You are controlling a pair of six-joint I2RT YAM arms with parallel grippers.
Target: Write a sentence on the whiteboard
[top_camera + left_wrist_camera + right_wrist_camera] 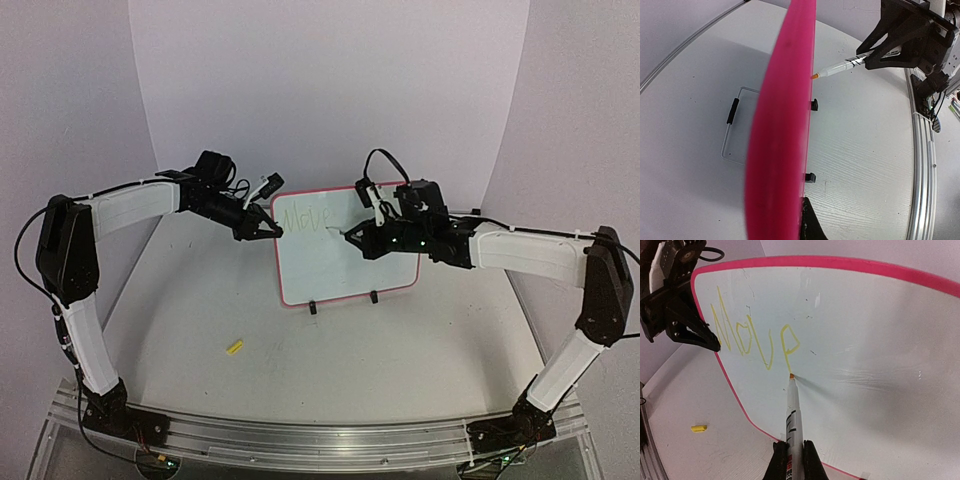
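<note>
**Nearest the arm bases.** A small yellow cap (pixel 234 348) lies loose on the table (pixel 420 360), at about 7 o'clock from the board and well apart from it (presumably the marker's cap, though that is a judgement).

**Mid-table.** The whiteboard (pixel 345 275) stands upright on its two black feet (pixel 312 308), its face turned toward the arms.

- The left gripper (pixel 268 228) is clamped shut on the board's pink frame at roughly 9 to 10 o'clock, steadying it. The left wrist view looks along that frame edge-on.
- The right gripper (pixel 792 450) is closed tight on the marker (pixel 792 410), which points away from the wrist toward the board.
- The orange tip of the marker touches the white surface, or is a hair off it (contact cannot be confirmed). It sits just above the board's centre, at the foot of the last stroke.

**On the board face.** The sentence (pixel 752 337) so far runs to one word in yellow, four letters reading as "Move", in the 10 to 11 o'clock part of the board. The last letter looks unfinished, or malformed like a "p". The strokes are legible from the right wrist view and faint from above.

**Assessment of progress.**

- Done: cap off, board braced, first word written or nearly so.
- Left: closing out the fourth letter and adding the further words a sentence needs.
- The board from 12 round to 8 o'clock is bare, so there is room.
- I judge the task early, well under half complete.
</note>
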